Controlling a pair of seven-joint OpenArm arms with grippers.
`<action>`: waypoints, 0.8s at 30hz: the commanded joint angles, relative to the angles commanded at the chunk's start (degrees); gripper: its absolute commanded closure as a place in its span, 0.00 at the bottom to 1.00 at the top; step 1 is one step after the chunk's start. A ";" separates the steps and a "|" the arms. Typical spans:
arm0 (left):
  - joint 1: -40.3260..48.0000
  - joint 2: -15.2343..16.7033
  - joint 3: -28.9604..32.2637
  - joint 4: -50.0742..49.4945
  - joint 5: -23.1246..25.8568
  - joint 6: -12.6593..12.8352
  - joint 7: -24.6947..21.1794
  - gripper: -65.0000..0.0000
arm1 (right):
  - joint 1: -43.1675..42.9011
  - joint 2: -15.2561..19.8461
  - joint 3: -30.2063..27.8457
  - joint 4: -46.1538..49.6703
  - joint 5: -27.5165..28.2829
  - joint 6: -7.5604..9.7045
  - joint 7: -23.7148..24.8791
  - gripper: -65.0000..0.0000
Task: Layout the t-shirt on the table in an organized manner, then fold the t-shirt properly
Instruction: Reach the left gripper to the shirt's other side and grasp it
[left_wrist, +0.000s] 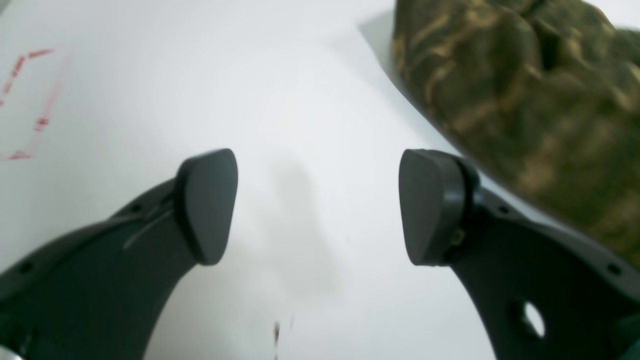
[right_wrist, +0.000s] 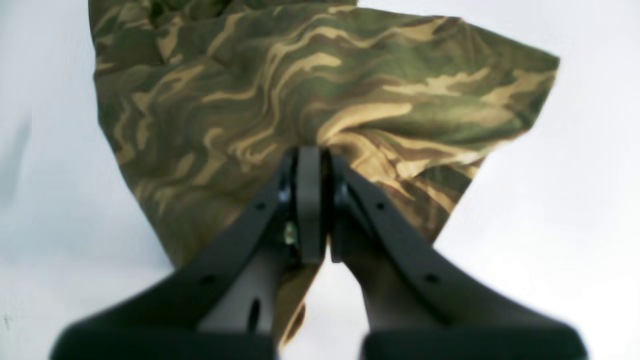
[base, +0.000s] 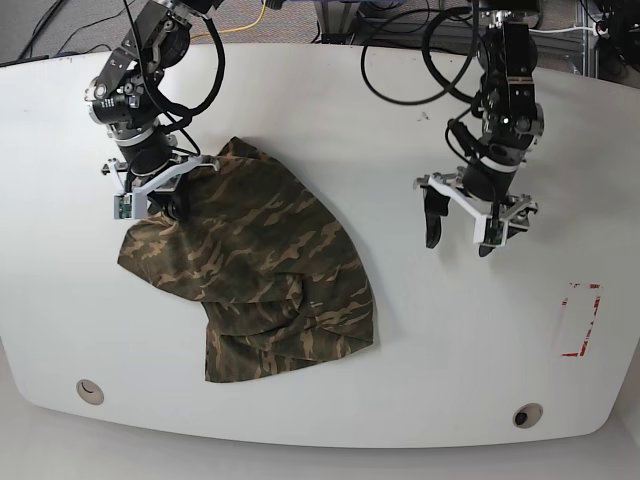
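T-shirt (base: 260, 270): a camouflage garment lying crumpled on the surface (base: 330, 120), bunched into folds along its lower side, not yet spread flat.
T-shirt position: between the two arms, much nearer the right one; the red-marked rectangle (base: 580, 320) lies well apart from it, on the far side of the left arm.
Right end effector (right_wrist: 311, 200): pads pressed together on a pinch of the t-shirt's cloth at its upper corner, with the fabric fanning away from the grip.
Left end effector (left_wrist: 317, 207): spread wide with nothing between the pads, hanging over bare surface; the wrist view shows the t-shirt's edge just off to one side, not touching.
Step in hand: probably drawing the held corner out to open the shirt, with layout not yet done.
Risk, slip: the grip looks like a small bite of cloth, so a firm pull could free it and let the corner drop back.
Risk, drag: with only one point held, the whole heap may slide after the right arm instead of unfolding.
Risk, layers: the pinch may catch two layers, so the shirt would stay doubled.
Surface: glossy white with curved edges and two round grommet holes (base: 90, 389) below the t-shirt.
Room: cables and equipment behind the t-shirt's far side; little else shows.
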 joint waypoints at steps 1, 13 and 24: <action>-1.41 0.53 0.00 -1.32 0.00 0.00 0.44 0.26 | -0.35 0.18 0.00 0.09 0.79 0.00 -0.09 1.00; -18.55 6.15 0.00 -24.44 -0.09 -0.09 0.53 0.26 | -5.63 3.87 0.00 0.18 9.58 0.00 -0.18 1.00; -26.90 9.04 0.70 -43.43 -0.09 -0.35 -5.89 0.26 | -7.21 4.48 0.00 0.18 9.67 0.00 -0.09 1.00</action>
